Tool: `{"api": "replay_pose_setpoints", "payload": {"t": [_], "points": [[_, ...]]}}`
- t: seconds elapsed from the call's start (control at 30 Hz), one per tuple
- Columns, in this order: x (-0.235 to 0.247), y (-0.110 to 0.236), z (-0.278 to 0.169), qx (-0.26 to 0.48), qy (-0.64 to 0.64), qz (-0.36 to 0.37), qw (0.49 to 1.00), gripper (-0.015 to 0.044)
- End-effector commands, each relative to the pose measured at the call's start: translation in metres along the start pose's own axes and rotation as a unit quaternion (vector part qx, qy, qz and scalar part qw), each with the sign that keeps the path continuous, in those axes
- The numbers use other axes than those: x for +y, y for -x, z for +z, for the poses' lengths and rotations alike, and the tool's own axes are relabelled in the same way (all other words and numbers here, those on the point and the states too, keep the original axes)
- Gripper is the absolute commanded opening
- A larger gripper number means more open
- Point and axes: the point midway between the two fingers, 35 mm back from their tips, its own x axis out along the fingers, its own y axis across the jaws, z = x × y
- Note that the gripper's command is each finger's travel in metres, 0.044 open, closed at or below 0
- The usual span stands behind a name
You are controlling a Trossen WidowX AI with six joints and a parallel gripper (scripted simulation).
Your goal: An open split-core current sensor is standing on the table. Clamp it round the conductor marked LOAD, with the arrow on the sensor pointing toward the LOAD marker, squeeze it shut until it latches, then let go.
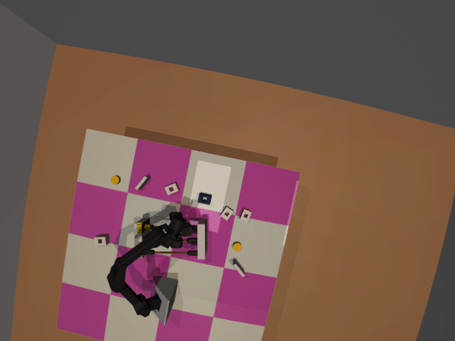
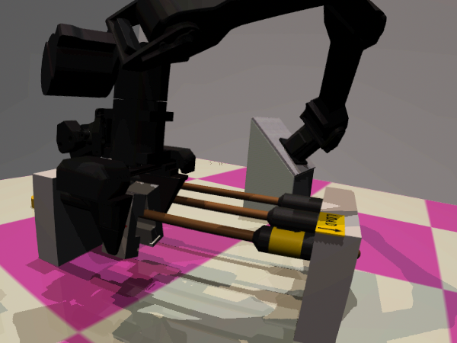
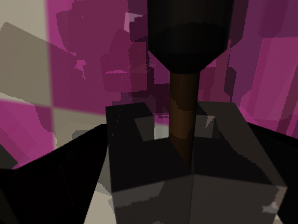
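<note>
Three copper conductors run between two grey end blocks. The front one (image 2: pixel 198 225) (image 3: pixel 182 120) ends in a yellow sleeve (image 2: pixel 283 240) under the yellow LOAD marker (image 2: pixel 330 222) (image 1: pixel 139 228). The grey split-core sensor (image 2: pixel 145 225) (image 3: pixel 200 190) sits round this front conductor, close to the end block far from the marker (image 2: pixel 43 213) (image 1: pixel 201 240). My gripper (image 2: pixel 139 217) (image 3: pixel 169 128) (image 1: pixel 186 230) has come down over the sensor, one wide finger on each side, and is shut on it. The fingers hide the sensor's arrow.
The arm's grey wedge-shaped base (image 2: pixel 268 164) (image 1: pixel 167 295) stands behind the conductor rig. Scattered on the checkered table are two orange discs (image 1: pixel 115 179) (image 1: pixel 236 246), small white square blocks (image 1: pixel 171 188), a dark blue block (image 1: pixel 206 196) and grey bars (image 1: pixel 142 182).
</note>
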Motion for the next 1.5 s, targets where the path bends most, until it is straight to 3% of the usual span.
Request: {"api": "replay_pose_setpoints", "payload": {"t": [0.0, 0.27, 0.63, 1.47], "points": [[0.0004, 0.0010, 0.0004, -0.001, 0.001, 0.001, 1.000, 0.0340], [0.0004, 0.0010, 0.0004, -0.001, 0.001, 0.001, 1.000, 0.0287], [0.0004, 0.0010, 0.0004, -0.001, 0.001, 0.001, 1.000, 0.0000], [0.0004, 0.0010, 0.0004, -0.001, 0.001, 0.001, 1.000, 0.0000]]}}
